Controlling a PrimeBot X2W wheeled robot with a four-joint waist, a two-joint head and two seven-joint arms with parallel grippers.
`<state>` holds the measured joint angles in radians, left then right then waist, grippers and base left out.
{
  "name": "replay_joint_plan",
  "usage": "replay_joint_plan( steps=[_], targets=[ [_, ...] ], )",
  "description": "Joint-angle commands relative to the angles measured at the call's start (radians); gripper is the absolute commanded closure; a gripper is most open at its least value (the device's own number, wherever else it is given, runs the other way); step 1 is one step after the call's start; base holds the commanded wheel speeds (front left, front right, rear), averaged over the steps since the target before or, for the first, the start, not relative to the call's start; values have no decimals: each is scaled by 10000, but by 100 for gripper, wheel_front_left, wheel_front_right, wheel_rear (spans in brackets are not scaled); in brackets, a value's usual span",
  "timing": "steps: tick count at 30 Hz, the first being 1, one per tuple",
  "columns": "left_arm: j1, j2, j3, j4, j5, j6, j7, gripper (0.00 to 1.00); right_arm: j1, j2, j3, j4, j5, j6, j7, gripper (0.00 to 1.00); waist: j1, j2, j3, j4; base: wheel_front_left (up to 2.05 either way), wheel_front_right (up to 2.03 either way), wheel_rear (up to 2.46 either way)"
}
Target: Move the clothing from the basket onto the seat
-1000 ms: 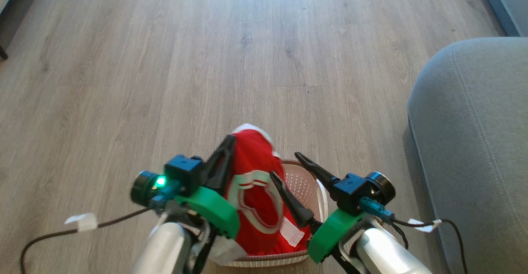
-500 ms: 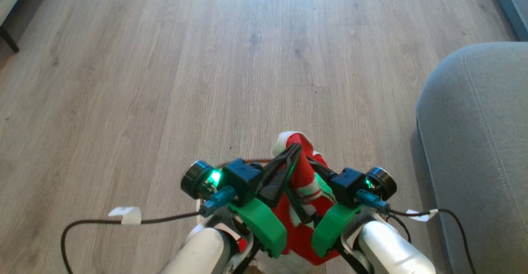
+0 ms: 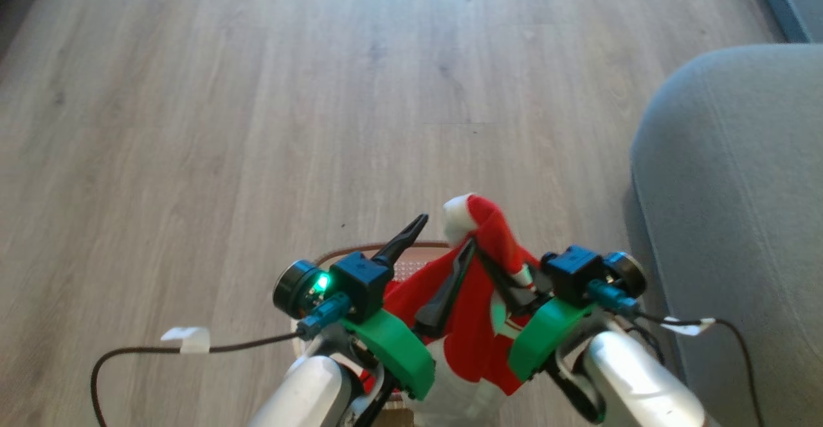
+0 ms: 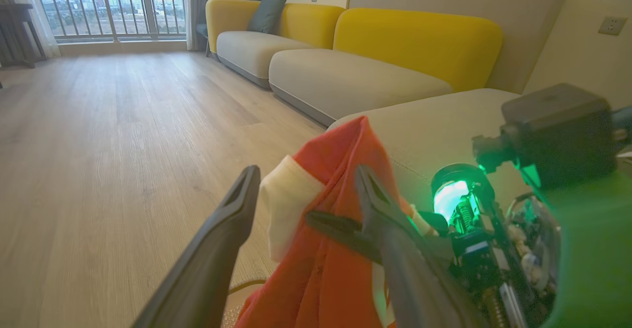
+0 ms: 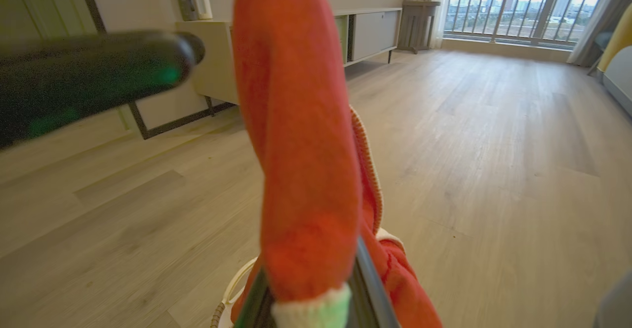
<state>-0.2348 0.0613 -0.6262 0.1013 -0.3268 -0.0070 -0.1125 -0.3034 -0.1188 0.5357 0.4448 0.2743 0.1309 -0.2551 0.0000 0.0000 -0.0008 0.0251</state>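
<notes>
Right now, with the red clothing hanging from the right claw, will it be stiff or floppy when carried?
Probably floppy: the clothing folds limply over the right claw and drapes down toward the basket. Likely light, since one pinch seems to carry it. Its trailing lower part may drag or snag on the rim on the way to the seat.

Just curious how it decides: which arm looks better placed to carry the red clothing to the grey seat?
The right. The right gripper is shut on the clothing, and the seat lies on that side. The left gripper stands open, gripping nothing.
</notes>
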Motion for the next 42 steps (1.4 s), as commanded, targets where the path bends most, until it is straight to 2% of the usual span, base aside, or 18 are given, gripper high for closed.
replay_joint_plan(
  steps=[1, 7, 15, 21, 29, 34, 38, 39, 42],
  targets=[
    [-424, -12, 384, -149, -83, -43, -179, 0, -502, -57, -33, -397, 31, -2, -67, 100, 0, 0, 55, -308, 0, 0, 0],
    [-561, -41, 273, 864, -178, -244, -943, 0, -647, -461, -671, -780, -62, -2, -67, 100, 0, 0, 177, -1469, 0, 0, 0],
    [-989, -100, -316, 1548, -278, -308, -1405, 0, -818, -1134, -1593, -1390, -203, -2, -67, 100, 0, 0, 580, -3232, 0, 0, 0],
    [-1363, -107, -817, 1607, -550, -222, -1472, 0, -667, -1489, -2330, -1672, -251, -2, -67, 100, 0, 0, 925, -3769, 0, 0, 0],
    [-1670, -109, -1356, 1585, -571, -69, -1490, 0, -283, -1615, -3138, -2029, -301, -2, -67, 100, 0, 0, 1375, -3977, 0, 0, 0],
    [-2008, -109, -1405, 1653, -341, -99, -1491, 0, -320, -1499, -3529, -2409, -302, -2, -67, 100, 0, 0, 2079, -3873, 0, 0, 0],
    [-2705, -79, -1377, 1785, -9, -222, -1492, 0, -660, -1338, -3975, -2787, -301, -2, -67, 100, 0, 0, 3196, -3673, 0, 0, 0],
    [-3160, -40, -1353, 1815, 170, -274, -1492, 0, -929, -1208, -4186, -2951, -314, -2, -67, 100, 0, 0, 3842, -3573, 0, 0, 0],
    [-3835, 32, -1364, 1790, 421, -363, -1442, 0, -1468, -1056, -4395, -3140, -366, -2, -67, 100, 0, 0, 4784, -3456, 0, 0, 0]
  ],
)
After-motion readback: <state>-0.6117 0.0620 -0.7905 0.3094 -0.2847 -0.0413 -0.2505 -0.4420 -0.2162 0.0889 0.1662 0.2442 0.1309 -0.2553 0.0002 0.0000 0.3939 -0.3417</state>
